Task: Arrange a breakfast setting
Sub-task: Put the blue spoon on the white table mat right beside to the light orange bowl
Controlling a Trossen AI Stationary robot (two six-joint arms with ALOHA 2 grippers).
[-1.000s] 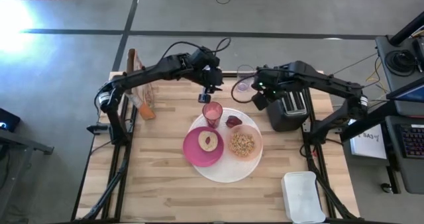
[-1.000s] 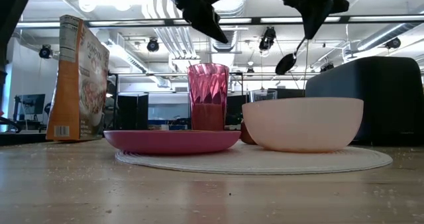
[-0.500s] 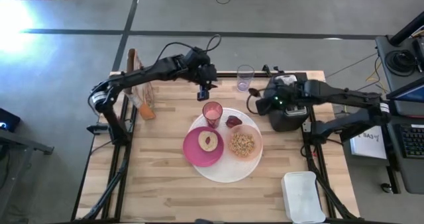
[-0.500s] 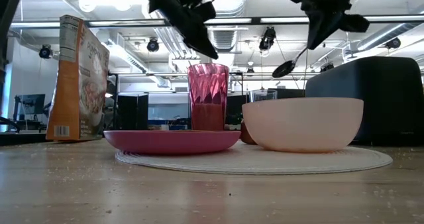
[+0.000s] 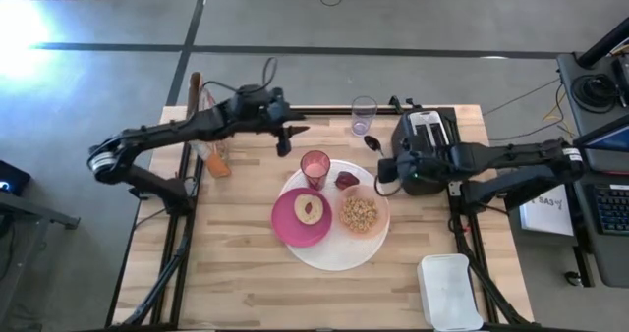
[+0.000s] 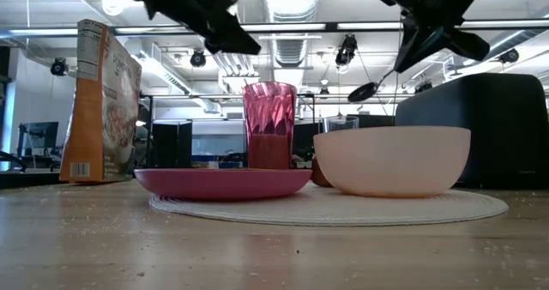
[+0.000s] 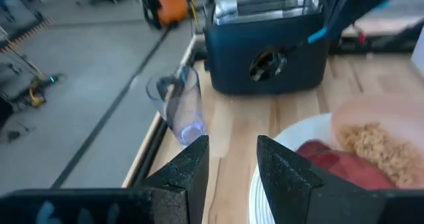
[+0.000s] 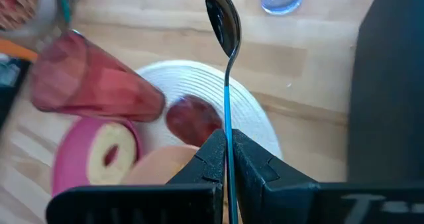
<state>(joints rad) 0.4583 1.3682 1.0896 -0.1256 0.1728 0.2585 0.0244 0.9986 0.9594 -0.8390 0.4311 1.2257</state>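
Note:
A large white plate (image 5: pixel 339 251) lies mid-table. On it sit a magenta plate (image 5: pixel 295 229) with a ring-shaped pastry, a peach bowl (image 5: pixel 364 212) of cereal and a pink cup (image 5: pixel 314 165). My right gripper (image 5: pixel 389 168) hangs above the plate's far right rim, next to the toaster, and is shut on a teal-handled spoon (image 8: pixel 222 22). My left gripper (image 5: pixel 285 138) hovers open and empty above the table, to the far left of the cup; its fingers (image 7: pixel 191 174) stand apart with nothing between them. My right gripper pinches the spoon's teal handle (image 8: pixel 228 134) between its two fingers. The spoon runs straight out ahead along the fingers. They come from the table's right, slanting down. The spoon is lifted clear, and its bowl end (image 6: pixel 364 91) is lowest, above the table.
A black toaster (image 5: pixel 429 140) stands at the far right, and a clear glass (image 5: pixel 364 114) near the far edge. A cereal box (image 6: pixel 105 101) stands at the far left. A white tub (image 5: pixel 450 291) sits at the near right corner.
My left gripper has drawn away from the pink cup toward the table's left, with its wrist rolling. My right gripper has come down and toward the near edge with the spoon. Its wrist has rolled and the arm has folded back to the right.

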